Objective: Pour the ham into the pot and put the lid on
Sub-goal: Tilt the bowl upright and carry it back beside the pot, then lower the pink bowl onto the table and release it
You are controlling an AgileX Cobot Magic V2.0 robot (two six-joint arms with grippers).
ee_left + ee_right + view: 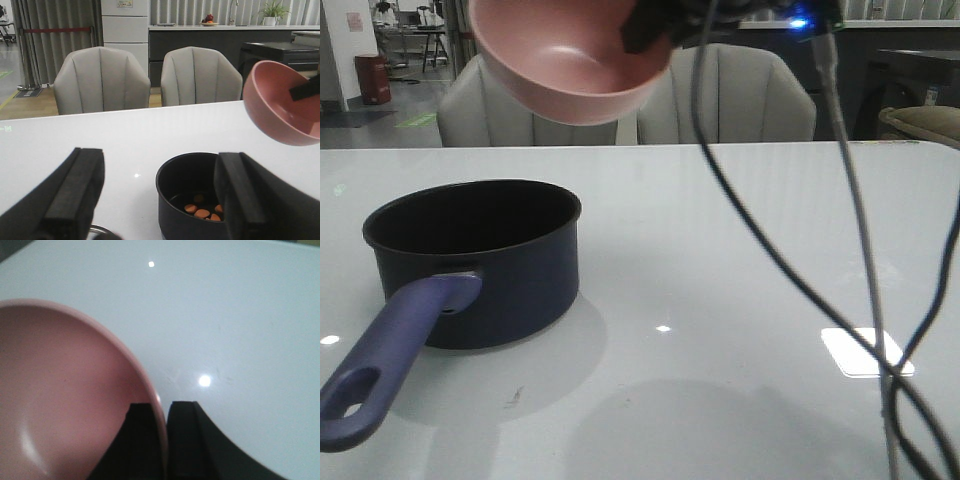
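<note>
The dark navy pot (480,255) stands on the table at the left, its purple-blue handle (390,360) pointing to the front left. The left wrist view shows the pot (185,200) with several orange ham chunks (202,213) on its bottom. My right gripper (165,415) is shut on the rim of the pink bowl (60,400), which is empty. It holds the bowl (570,65) tilted, high up and to the right of the pot. My left gripper (159,157) is open and empty, near the pot. A sliver of metal rim (97,232) shows below it; I cannot tell whether it is the lid.
The white table (740,250) stretches to the right of the pot. Black and grey cables (840,200) hang down across the right of the front view. Two grey chairs (102,80) stand behind the table's far edge.
</note>
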